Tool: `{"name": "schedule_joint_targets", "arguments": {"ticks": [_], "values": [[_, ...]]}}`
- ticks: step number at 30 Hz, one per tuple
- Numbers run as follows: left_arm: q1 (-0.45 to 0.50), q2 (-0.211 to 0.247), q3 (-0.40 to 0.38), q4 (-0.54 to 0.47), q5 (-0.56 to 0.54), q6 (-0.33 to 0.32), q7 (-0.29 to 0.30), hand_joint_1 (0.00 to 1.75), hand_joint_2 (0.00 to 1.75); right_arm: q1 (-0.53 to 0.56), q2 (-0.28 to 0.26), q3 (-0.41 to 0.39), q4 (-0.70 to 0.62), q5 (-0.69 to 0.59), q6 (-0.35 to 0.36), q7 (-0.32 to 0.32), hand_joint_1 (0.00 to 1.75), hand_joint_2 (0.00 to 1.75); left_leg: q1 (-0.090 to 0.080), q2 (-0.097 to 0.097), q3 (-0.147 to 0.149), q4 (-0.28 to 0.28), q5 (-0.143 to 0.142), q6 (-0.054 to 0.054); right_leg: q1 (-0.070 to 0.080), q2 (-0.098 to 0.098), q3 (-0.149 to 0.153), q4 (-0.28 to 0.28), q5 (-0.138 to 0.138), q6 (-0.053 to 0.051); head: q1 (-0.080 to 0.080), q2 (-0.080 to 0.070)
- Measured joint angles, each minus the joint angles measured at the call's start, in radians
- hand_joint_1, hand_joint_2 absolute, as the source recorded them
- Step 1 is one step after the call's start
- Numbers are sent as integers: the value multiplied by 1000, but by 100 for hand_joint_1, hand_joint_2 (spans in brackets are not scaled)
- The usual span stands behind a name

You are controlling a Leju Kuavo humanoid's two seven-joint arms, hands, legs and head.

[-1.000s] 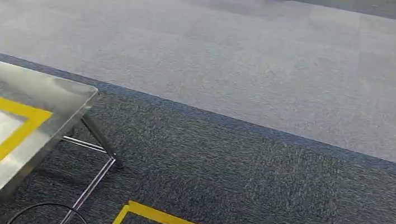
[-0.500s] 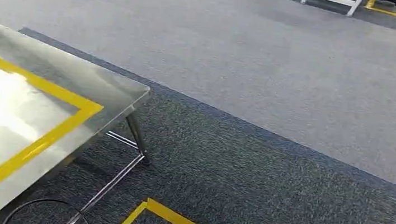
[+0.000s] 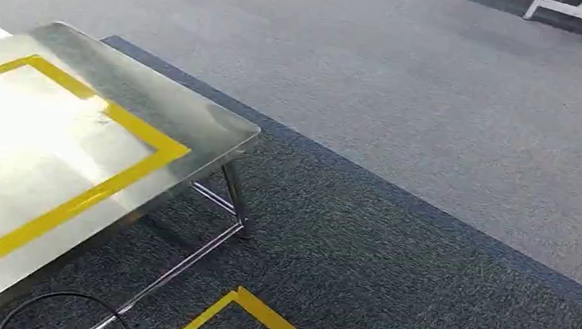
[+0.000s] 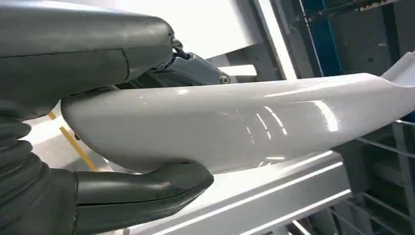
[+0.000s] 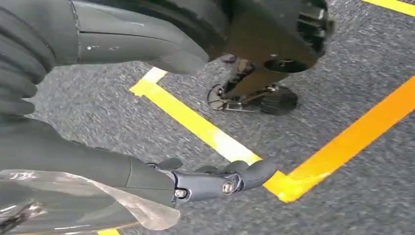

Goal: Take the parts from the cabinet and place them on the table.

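The left hand (image 4: 98, 161) gripped a glossy white part (image 4: 235, 127), likely stiff and slippery, best held mid-body. The right hand (image 5: 161, 181) hung with fingers loosely curled; a clear sheet lay against it, whether held I could not tell

The head view looks forward and down from high up, with the steel worktop (image 3: 193, 124) at the frame's left and carpet (image 3: 410, 104) beyond. Each wrist view sits close behind its own robot hand; the right one faces carpet with yellow tape (image 5: 195, 125).
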Motion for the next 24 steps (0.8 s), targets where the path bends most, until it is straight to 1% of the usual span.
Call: {"name": "schedule_joint_targets", "arguments": {"ticks": [1, 2, 3, 4, 5, 6, 7, 8, 9, 10, 11, 12, 13, 14, 15, 16, 17, 18, 19, 20, 21, 22, 23, 24], "values": [[-1, 0, 0, -1, 0, 0, 0, 175, 175, 0, 1, 0, 0, 0, 0, -1, 0, 175, -6, 42, 45, -89, 24, 10, 1, -9, 5, -1, -4, 3, 0, 0], [-3, 0, 1, -2, 0, 0, 0, 175, 175, 0, 2, 0, 0, 0, 0, -1, 0, 175, -18, 68, 55, -109, 5, 15, 9, -19, 7, 2, -9, 11, 0, 0], [-4, 0, 1, -3, -2, 0, 0, 175, 175, 0, 2, 0, 0, 0, 0, -1, 0, 175, -19, 60, 53, -109, 8, 21, 9, -29, 5, 1, -10, 16, -2, 0], [-2, 0, 2, -5, -2, 0, 0, 175, 175, -1, 2, 0, 0, 0, 0, -1, 0, 175, -20, 49, 49, -109, 7, 23, 9, -39, 8, 0, -11, 20, 1, 0], [1, -1, 3, -6, 0, 0, 0, 175, 175, -3, 2, 0, 0, 0, 0, -1, 0, 175, -21, 37, 45, -109, 8, 27, 8, -52, 13, -5, -11, 24, -1, 0], [2, -1, 3, -6, -2, 0, 0, 175, 175, -7, 2, 0, 0, 0, 0, -1, 0, 175, -15, 23, 54, -124, 14, 35, 10, -59, 21, -7, -15, 32, -1, 0], [4, -2, 3, -8, -2, 0, 0, 175, 175, -9, 2, 0, 0, 0, 0, -1, 0, 175, -9, 17, 60, -132, 20, 39, 6, -3, 12, 5, -28, 38, 3, 0], [2, -3, 4, -10, -2, 0, 0, 175, 175, -9, 2, 0, 0, 0, 0, -2, 0, 175, -5, 8, 60, -132, 21, 44, 3, 44, -7, 46, -56, 39, 9, 0], [-1, -5, 5, -10, -2, 0, 0, 175, 175, -8, 2, 0, 0, 0, 0, -2, 0, 175, -4, -2, 58, -132, 22, 47, 2, 64, -43, 122, -94, 41, 10, 0], [-2, -5, 5, -10, -3, 0, 0, 175, 175, -4, 2, 0, 0, 0, 0, -2, 0, 175, -4, -13, 57, -132, 21, 49, 1, 71, -83, 202, -127, 43, 11, 0], [-2, -6, 5, -10, -3, 0, 0, 175, 175, -1, 2, 0, 0, 0, 0, -2, 0, 175, -4, -26, 57, -132, 21, 49, 1, 73, -123, 274, -149, 46, 11, 0], [0, -6, 6, -10, -3, 0, 0, 175, 175, 1, 2, 0, 0, 0, 0, -1, 0, 175, -4, -40, 57, -131, 22, 49, 0, 73, -146, 305, -145, 48, 12, 0], [0, -6, 7, -10, -3, 0, 0, 175, 175, 2, 2, 0, 0, 0, 0, -1, 0, 175, -3, -53, 59, -131, 21, 48, -1, 73, -144, 285, -115, 49, 11, 0], [0, -6, 7, -10, -2, 0, 0, 175, 175, 1, 2, 0, 0, 0, 0, -1, 0, 175, -2, -65, 60, -130, 21, 48, -2, 75, -126, 236, -76, 50, 12, 0], [0, -6, 7, -10, 3, 0, 0, 175, 175, 1, 2, 0, 0, 0, 0, -1, 0, 175, 0, -81, 62, -126, 18, 43, -6, 87, -84, 137, -16, 52, 11, 0], [-1, -6, 6, -10, 8, 0, 0, 175, 175, 1, 2, 0, 0, 0, -1, -1, 0, 175, 3, -93, 61, -121, 14, 37, -12, 118, -47, 49, 25, 54, 13, 0], [-1, -6, 6, -10, 10, 0, 0, 175, 175, 1, 3, 0, 1, 0, -1, -1, 0, 175, -2, -102, 56, -113, 10, 29, -14, 167, -35, 24, 5, 55, 13, 0], [-1, -6, 5, -10, 9, 0, 0, 175, 175, 1, 3, 0, 1, 0, -2, -2, 0, 175, 0, -117, 48, -105, 10, 24, -16, 162, -26, 12, 1, 45, 11, 0], [-1, -6, 5, -11, 7, 0, 0, 175, 175, 2, 4, 0, 1, 0, -2, -1, 0, 175, 2, -124, 43, -108, 15, 17, -12, 151, -23, 14, 2, 40, 13, 0], [1, -6, 5, -11, 3, 0, 0, 175, 175, 2, 4, 0, 1, 0, -2, -1, 0, 175, 6, -136, 41, -110, 19, 10, -8, 142, -22, 17, 2, 32, 13, 0], [4, -6, 5, -11, 0, 0, 0, 175, 175, 1, 5, 0, 1, 0, -2, 0, 0, 175, 6, -148, 37, -110, 21, 6, -11, 129, -21, 14, 6, 25, 12, 0], [5, -5, 5, -11, -2, 0, 0, 175, 175, -1, 8, 0, 1, 1, -2, 0, 0, 175, 5, -117, 36, -100, 11, 3, -15, 116, -18, 8, 10, 16, 13, 0], [5, -5, 5, -13, -3, 0, 0, 175, 175, -2, 7, 0, 1, 2, -2, 0, 0, 175, 0, -58, 23, -69, -11, -3, -13, 105, -16, 5, 9, 8, 5, 0], [3, -5, 5, -13, -3, 0, 0, 175, 175, 0, 9, 0, 1, 3, -2, 1, 0, 175, 2, -33, -9, -1, -50, -8, -10, 89, -15, 6, 7, 1, -2, 0]]}}
